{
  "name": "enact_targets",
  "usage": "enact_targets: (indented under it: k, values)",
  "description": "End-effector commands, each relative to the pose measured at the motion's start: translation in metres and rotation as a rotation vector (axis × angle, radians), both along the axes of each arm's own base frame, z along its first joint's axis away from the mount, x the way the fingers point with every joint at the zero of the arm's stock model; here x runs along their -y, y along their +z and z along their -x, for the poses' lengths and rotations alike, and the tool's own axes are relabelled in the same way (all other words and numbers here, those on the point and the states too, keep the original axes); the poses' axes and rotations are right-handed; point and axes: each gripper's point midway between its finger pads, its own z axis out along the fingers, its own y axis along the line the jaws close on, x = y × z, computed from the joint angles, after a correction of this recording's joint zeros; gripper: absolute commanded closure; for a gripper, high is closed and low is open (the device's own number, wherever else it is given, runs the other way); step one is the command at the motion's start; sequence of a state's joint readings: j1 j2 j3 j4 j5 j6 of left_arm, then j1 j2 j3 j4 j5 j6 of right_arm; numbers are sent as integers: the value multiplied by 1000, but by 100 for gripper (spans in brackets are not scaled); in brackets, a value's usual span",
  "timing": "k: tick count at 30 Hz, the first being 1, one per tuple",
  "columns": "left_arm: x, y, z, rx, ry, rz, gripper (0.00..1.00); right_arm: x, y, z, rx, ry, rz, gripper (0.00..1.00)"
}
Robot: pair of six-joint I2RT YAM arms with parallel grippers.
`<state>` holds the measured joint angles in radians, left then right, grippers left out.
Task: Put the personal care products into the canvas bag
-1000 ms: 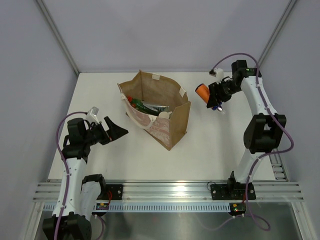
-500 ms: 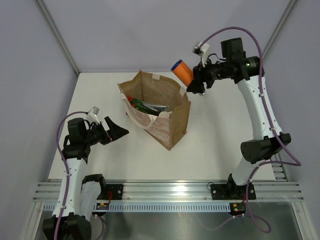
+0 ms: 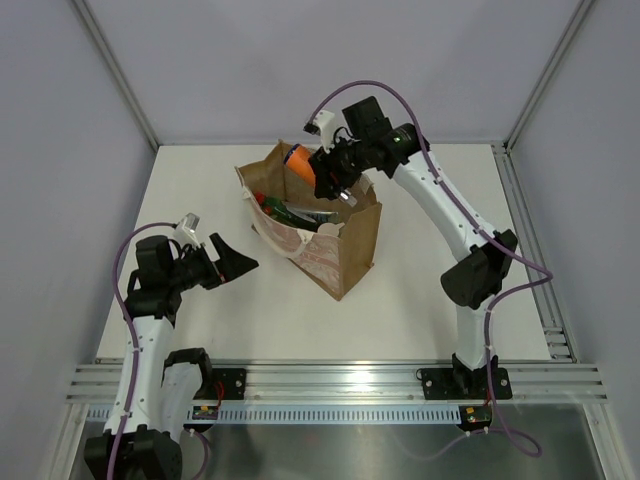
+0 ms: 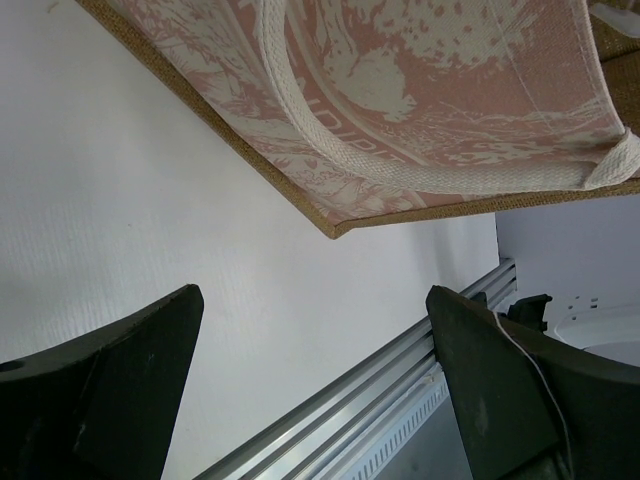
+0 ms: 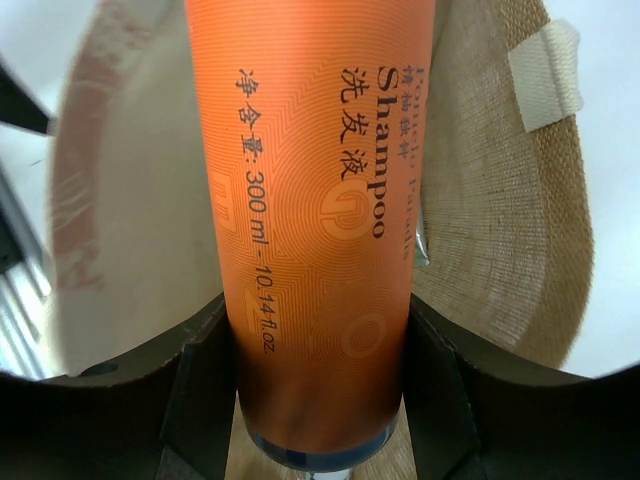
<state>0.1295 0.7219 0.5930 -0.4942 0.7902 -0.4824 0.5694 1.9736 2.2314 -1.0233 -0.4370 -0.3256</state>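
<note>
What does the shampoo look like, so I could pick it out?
Find the big tan canvas bag. Above its open top, the right arm's end effector grips an orange bottle. It is the only orange thing, and the only product not lying inside the bag.

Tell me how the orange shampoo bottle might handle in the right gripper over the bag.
The orange bottle looks smooth and round, so it could slip or twist in the right gripper. Labelled shampoo, it is probably weighty if full. Released into the canvas bag, it would likely topple and roll sideways.
</note>
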Motion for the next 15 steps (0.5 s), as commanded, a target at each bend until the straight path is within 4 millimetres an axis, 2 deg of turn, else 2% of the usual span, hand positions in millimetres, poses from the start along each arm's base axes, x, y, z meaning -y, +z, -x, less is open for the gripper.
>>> enact_targets:
  k: [1,5,9,10,13,15]
  values:
    - [4,10,-2,66,-33,9,1,-9,16,-32,128,-163,-16,100]
    - [4,12,-1,75,-33,10,1,3,-2,-32,138,-182,49,91]
    - [6,12,0,76,-39,13,1,8,-23,-16,130,-60,121,68]
    - [6,12,0,75,-39,14,1,10,-28,-14,121,-52,133,59]
    - [7,13,1,78,-44,14,1,13,-31,-9,121,-13,155,44]
    - [8,13,2,82,-47,12,1,14,-25,-6,131,-3,153,39]
